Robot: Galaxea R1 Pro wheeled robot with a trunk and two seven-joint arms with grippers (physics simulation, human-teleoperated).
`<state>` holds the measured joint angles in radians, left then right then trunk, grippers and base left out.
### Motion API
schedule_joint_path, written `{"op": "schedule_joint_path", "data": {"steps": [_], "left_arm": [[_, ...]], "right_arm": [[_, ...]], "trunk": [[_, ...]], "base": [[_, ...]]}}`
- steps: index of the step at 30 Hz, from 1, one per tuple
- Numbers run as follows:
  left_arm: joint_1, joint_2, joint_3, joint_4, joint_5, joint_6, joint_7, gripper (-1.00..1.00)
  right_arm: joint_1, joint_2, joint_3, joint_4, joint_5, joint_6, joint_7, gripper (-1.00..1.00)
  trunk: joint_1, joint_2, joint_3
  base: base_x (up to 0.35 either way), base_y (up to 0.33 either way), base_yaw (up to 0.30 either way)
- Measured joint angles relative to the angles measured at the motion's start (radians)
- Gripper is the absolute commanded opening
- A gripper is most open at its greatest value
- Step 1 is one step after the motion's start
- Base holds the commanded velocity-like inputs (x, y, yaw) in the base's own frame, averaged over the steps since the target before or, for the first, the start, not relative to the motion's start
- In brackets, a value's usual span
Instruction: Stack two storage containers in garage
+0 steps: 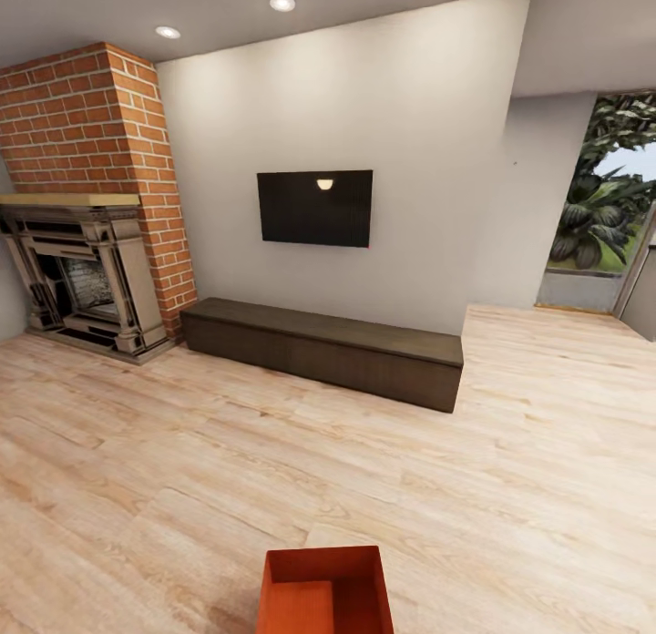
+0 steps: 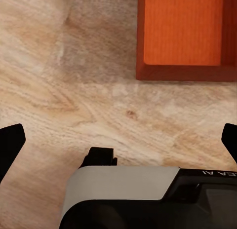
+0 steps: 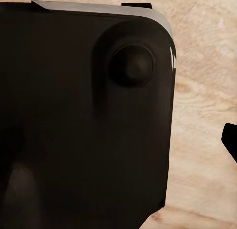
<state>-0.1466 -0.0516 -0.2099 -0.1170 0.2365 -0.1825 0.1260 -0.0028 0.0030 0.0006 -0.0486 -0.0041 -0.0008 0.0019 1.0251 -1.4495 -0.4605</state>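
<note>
One orange-red storage container (image 1: 326, 590) sits on the living room's light wood-plank floor (image 1: 273, 452), close in front of me at the bottom of the head view. It is topless, and its ribbed bottom (image 2: 181, 29) shows in the left wrist view. My left gripper (image 2: 118, 140) hangs open above the planks, short of the container and holding nothing; its black fingertips (image 2: 11, 142) stand far apart. My right gripper (image 3: 118, 142) has one fingertip (image 3: 230, 140) showing at the far edge, in the spread position. The second container is out of view.
A brick fireplace (image 1: 87, 251) stands at the left, with a wall TV (image 1: 315, 207) and a long dark cabinet (image 1: 323, 347) straight ahead. A glass opening onto plants (image 1: 606, 206) is at the right. A black part of my own body (image 3: 84, 110) blocks much of the right wrist view.
</note>
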Motion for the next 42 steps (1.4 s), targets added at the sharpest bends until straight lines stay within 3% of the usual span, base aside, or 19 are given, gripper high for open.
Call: {"op": "schedule_joint_path", "data": {"steps": [25, 28, 33, 36, 37, 40, 41, 42], "left_arm": [[0.0, 0.0, -0.003, -0.002, 0.0, -0.004, -0.001, 1.0], [0.001, 0.001, -0.003, -0.006, 0.001, -0.015, -0.026, 1.0], [0.0, 0.002, -0.006, -0.048, 0.0, -0.057, -0.134, 1.0], [0.0, 0.002, -0.002, -0.158, 0.002, -0.031, -0.177, 1.0], [0.0, 0.002, 0.0, -0.229, 0.003, 0.023, -0.186, 1.0], [0.0, 0.004, -0.001, -0.39, 0.005, 0.156, -0.193, 1.0], [0.001, 0.015, -0.002, -0.507, 0.004, 0.25, -0.195, 1.0], [0.003, 0.026, -0.002, -0.584, 0.004, 0.304, -0.196, 1.0]], "right_arm": [[0.0, 0.0, 0.002, -0.002, 0.001, -0.004, 0.009, 1.0], [0.0, 0.0, 0.003, -0.042, 0.001, -0.009, 0.029, 1.0], [0.001, 0.005, 0.005, -0.227, 0.0, 0.033, 0.077, 1.0], [0.001, 0.023, 0.006, -0.468, 0.002, 0.255, 0.087, 1.0], [0.001, 0.028, 0.006, -0.582, 0.001, 0.352, 0.088, 1.0], [0.001, 0.037, 0.006, -0.775, 0.0, 0.476, 0.089, 1.0], [0.001, 0.045, 0.007, -0.868, 0.0, 0.536, 0.088, 1.0], [0.001, 0.049, 0.008, -0.912, 0.0, 0.56, 0.087, 1.0]], "trunk": [[0.0, 0.0, 0.0], [0.0, 0.0, 0.0], [0.0, 0.0, 0.0], [0.0, 0.0, 0.0], [0.0, 0.0, 0.0], [0.0, 0.0, 0.0], [0.0, 0.0, 0.0], [0.0, 0.0, 0.0]], "base": [[0.06, 0.011, 0.0], [0.006, 0.0, 0.0], [0.002, 0.0, 0.0], [0.0, 0.0, 0.0], [0.0, 0.0, 0.0], [0.0, 0.0, 0.0], [0.0, 0.0, 0.0], [0.0, 0.0, 0.0]]}}
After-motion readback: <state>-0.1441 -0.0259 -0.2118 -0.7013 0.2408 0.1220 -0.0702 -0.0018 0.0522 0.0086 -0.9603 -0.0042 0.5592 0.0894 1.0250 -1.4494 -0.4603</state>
